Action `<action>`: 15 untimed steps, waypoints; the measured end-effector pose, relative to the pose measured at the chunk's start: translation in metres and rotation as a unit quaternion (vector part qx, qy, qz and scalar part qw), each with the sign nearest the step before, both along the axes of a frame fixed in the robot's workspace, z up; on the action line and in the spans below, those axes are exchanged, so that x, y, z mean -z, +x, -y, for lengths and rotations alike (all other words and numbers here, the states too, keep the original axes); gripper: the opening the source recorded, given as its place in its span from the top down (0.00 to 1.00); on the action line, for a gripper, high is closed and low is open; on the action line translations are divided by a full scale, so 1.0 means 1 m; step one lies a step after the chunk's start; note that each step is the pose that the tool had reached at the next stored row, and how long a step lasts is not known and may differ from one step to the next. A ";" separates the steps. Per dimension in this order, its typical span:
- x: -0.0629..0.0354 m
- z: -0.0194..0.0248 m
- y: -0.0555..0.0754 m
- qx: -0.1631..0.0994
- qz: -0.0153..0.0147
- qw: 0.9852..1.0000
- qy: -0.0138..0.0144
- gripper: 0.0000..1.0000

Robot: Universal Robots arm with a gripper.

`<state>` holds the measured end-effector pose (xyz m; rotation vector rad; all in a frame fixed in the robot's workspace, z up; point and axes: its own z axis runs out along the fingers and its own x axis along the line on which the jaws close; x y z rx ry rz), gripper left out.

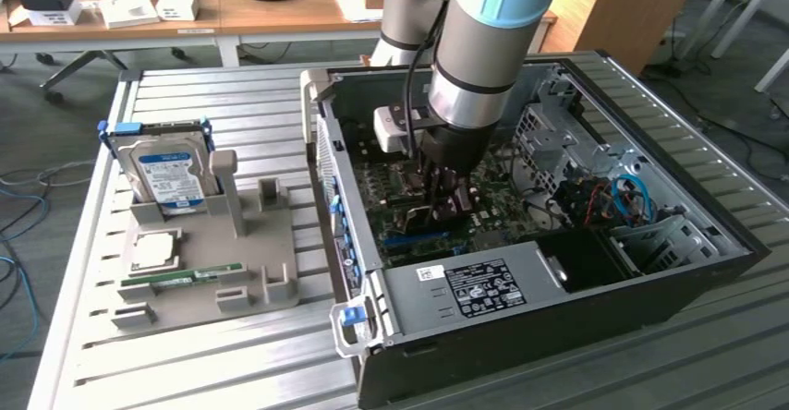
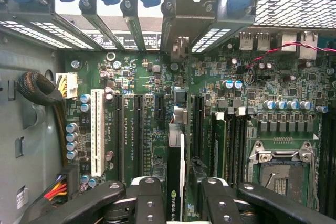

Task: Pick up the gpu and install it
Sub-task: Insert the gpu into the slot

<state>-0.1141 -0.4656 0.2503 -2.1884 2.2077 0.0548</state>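
Note:
In the wrist view the gpu stands edge-on between my fingers, a slim dark card with a logo on its edge. Its metal end bracket reaches the row of rear slot openings of the case. My gripper is part open around the gpu, one black finger on each side of it. The card sits along the motherboard between two black expansion slots; whether it is pressed into a slot I cannot tell. In the exterior view my gripper is low inside the open PC case, over the motherboard.
A grey holder on the slatted table at the exterior view's left carries a silver hard drive with blue label, a CPU and a green RAM stick. The power supply, a white slot and the CPU socket surround the card.

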 end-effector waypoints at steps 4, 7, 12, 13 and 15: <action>-0.0007 0.0000 0.000 0.000 0.000 1.000 0.000 0.66; -0.0054 0.0000 0.000 0.000 0.000 1.000 0.000 0.66; -0.0191 0.0000 0.000 0.000 0.000 1.000 0.000 0.66; -0.0222 0.0000 0.000 0.000 0.000 1.000 0.000 0.66; -0.0290 0.0000 0.000 0.000 0.000 1.000 0.000 0.66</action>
